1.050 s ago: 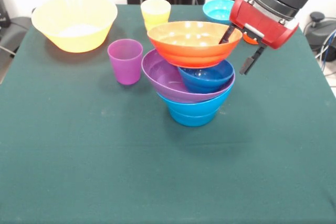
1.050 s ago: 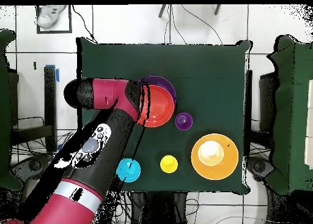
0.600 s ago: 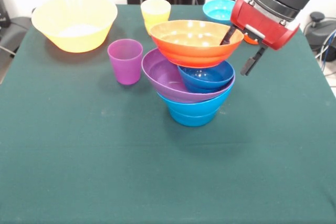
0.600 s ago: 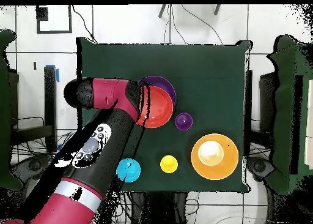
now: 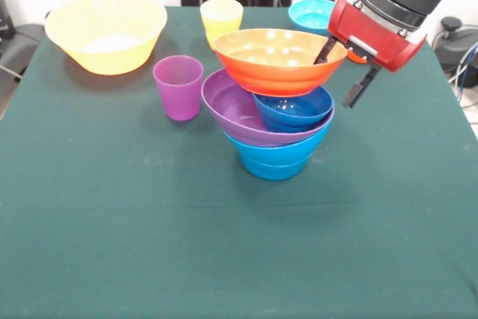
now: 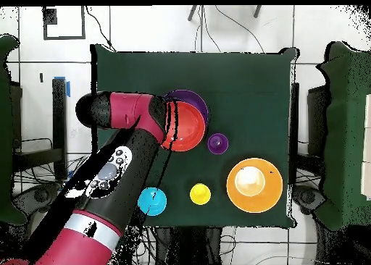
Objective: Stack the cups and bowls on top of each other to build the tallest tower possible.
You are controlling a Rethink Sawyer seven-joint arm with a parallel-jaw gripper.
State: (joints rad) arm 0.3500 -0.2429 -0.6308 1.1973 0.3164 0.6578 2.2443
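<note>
Bowls not all stacked when you paused. Left to right in front view: large yellow bowl (image 5: 106,31) loose on table; purple cup (image 5: 178,87) and yellow cup (image 5: 221,18) standing apart; tower (image 5: 278,110) at centre, four bowls high, orange bowl (image 5: 276,60) on top, tilted. Your gripper (image 5: 343,72) straddled its right rim, jaws spread, one finger inside, one outside. Cyan bowl (image 5: 311,13) unstacked behind.

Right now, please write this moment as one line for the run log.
gripper: fingers astride orange bowl rim, open | tower: mid-blue, purple, dark blue, orange on top, lopsided | loose: purple cup, yellow cup, yellow bowl, cyan bowl
</note>
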